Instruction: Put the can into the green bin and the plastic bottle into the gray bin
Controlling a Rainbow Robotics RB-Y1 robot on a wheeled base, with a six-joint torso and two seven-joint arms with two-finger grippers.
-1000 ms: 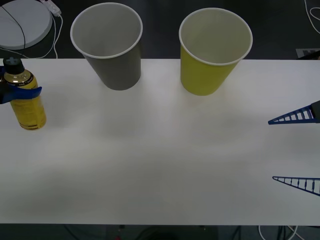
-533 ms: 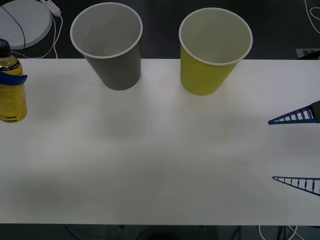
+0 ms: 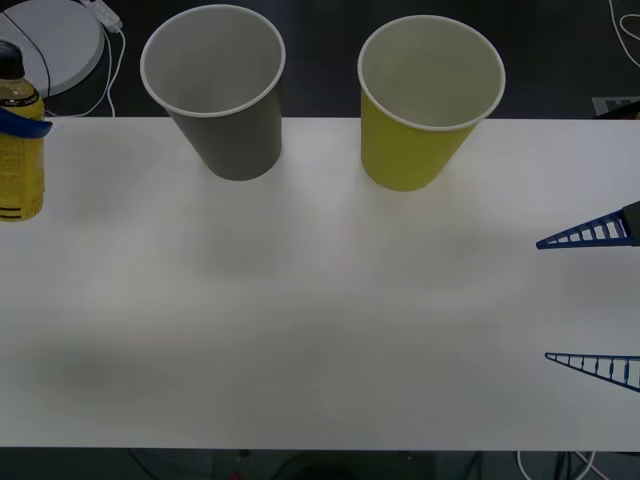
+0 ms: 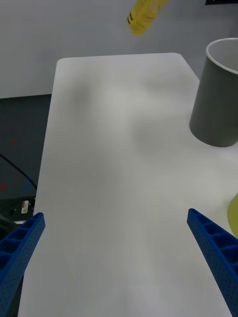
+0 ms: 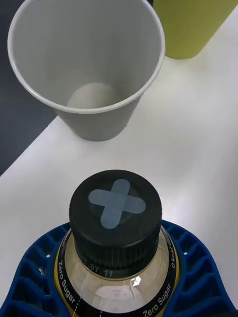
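The plastic bottle point(image 3: 18, 150), yellow with a black cap point(image 5: 115, 214), hangs above the table's far left edge, upright, with my left gripper point(image 3: 22, 125) shut around its neck point(image 5: 119, 292). Its lower end shows far off in the right wrist view point(image 4: 144, 15). The gray bin point(image 3: 218, 90) stands at the back, left of centre, and its pale inside is seen from above point(image 5: 87, 64). To its right stands the green bin point(image 3: 425, 100). My right gripper point(image 3: 595, 300) waits open at the right edge, high over the table, with nothing between its fingers point(image 4: 213, 247). The can is out of view.
A white round device point(image 3: 50, 45) with a cable lies beyond the table's back left corner. The white table point(image 3: 320, 320) stretches bare across the middle and front. The gray bin point(image 4: 218, 94) stands ahead of the right gripper.
The left gripper has lifted the bottle and carried it further left and up. The right arm has stayed still.
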